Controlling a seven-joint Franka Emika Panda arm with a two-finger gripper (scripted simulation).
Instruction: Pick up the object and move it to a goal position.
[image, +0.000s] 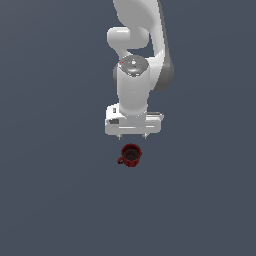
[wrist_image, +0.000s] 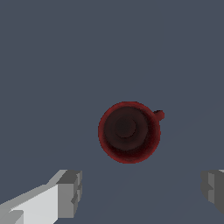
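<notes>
The small dark red mug (image: 131, 155) stands upright on the flat grey surface, its loop handle toward the exterior view's left. In the wrist view the mug (wrist_image: 129, 132) shows from above, with a dark inside and the handle stub at its rim. My white gripper (image: 132, 136) hangs just behind the mug in the exterior view, above the surface and apart from it. In the wrist view the gripper (wrist_image: 142, 192) is open wide, its grey fingertips (wrist_image: 70, 192) set far apart, with nothing between them. The mug lies ahead of the fingers, not between them.
A plain dark grey surface (image: 50, 200) fills both views. The white arm (image: 140, 40) rises behind the gripper toward the top of the exterior view. No other objects show.
</notes>
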